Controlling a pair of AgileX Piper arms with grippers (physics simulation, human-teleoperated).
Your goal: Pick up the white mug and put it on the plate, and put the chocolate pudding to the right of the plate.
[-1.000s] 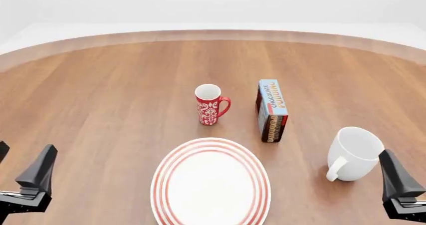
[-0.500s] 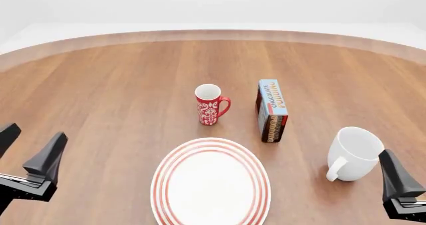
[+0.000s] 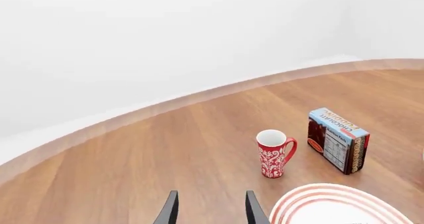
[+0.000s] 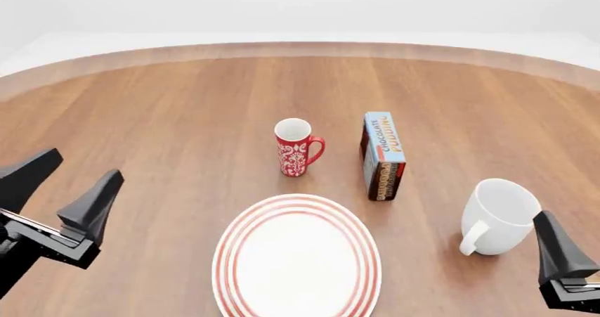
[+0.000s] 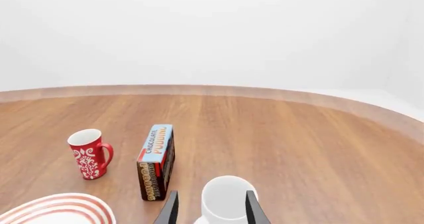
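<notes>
The white mug (image 4: pixel 501 215) stands upright at the right, handle toward the near side, also seen in the right wrist view as white mug (image 5: pixel 225 201). The plate (image 4: pixel 230 250) lies near the front middle. The chocolate pudding (image 4: pixel 383 155) carton stands on a long side behind the plate's right part, blue face up. My left gripper (image 4: pixel 86 164) hovers open and empty left of the plate. Just in front of the white mug, my right gripper (image 5: pixel 210 205) is open; only one of its fingers (image 4: pixel 558 250) shows in the front view.
A slim red mug (image 4: pixel 295 147) with a white floral pattern stands behind the plate, left of the carton. The round wooden table's far edge (image 4: pixel 300 48) curves across the back. Left wrist view shows the red mug (image 3: pixel 273 153), carton (image 3: pixel 336 147) and plate rim (image 3: pixel 311 194).
My left gripper has risen and moved forward and to the right, toward the plate. The right gripper and all objects have stayed put.
</notes>
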